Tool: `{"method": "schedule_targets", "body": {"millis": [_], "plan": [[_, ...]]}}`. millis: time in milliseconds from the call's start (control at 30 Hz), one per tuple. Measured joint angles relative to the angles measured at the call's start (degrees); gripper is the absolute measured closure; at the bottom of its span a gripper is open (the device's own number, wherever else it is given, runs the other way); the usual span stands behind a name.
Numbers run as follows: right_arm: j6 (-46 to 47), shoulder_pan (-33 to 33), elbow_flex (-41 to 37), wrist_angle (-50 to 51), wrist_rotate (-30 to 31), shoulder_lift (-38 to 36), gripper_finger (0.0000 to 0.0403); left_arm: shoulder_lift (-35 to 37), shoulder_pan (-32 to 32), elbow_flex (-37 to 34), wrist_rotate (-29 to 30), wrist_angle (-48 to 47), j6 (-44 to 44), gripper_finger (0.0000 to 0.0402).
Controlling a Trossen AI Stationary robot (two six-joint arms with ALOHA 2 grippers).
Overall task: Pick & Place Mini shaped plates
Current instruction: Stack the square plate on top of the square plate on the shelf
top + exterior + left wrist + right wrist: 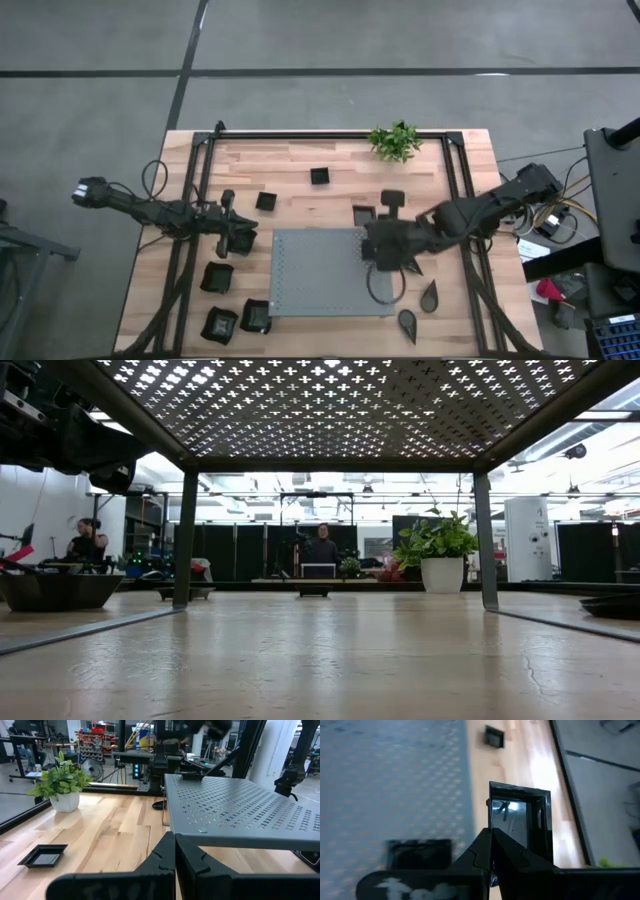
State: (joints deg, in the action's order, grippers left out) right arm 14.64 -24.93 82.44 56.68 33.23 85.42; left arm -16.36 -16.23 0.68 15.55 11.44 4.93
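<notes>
The grey perforated shelf (318, 272) stands raised on legs near the front edge of the wooden worktop (300, 160). The right gripper (385, 252) hangs over the shelf's right edge, its jaws closed on the rim of a square black plate (520, 817). I judge that the plate is being carried for placing; it should be kept level, lowered fully onto the surface, then released. The left gripper (240, 236), jaws together and empty, waits beside the shelf's left edge. More black plates (218, 277) lie near the front-left corner.
</notes>
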Motion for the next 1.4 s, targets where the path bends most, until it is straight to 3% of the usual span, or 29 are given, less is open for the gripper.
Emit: {"method": "schedule_targets", "body": {"millis": [300, 600, 867, 1400], "plan": [[10.9, -7.2, 4.5, 7.0, -0.5, 7.0, 0.0394, 0.0, 0.0, 0.0, 0.0, -0.5, 0.0, 0.0401], [15.4, -11.0, 10.1, 15.0, -0.2, 14.1, 0.0394, 0.0, 0.0, 0.0, 0.0, -0.9, 0.0, 0.0401], [20.0, -11.9, 10.1, 18.2, 0.9, 14.1, 0.0394, 0.0, 0.0, 0.0, 0.0, -1.0, 0.0, 0.0401], [19.2, -11.9, 9.3, 18.0, 3.4, 16.0, 0.0394, 0.0, 0.0, 0.0, 0.0, -1.0, 0.0, 0.0401]]}}
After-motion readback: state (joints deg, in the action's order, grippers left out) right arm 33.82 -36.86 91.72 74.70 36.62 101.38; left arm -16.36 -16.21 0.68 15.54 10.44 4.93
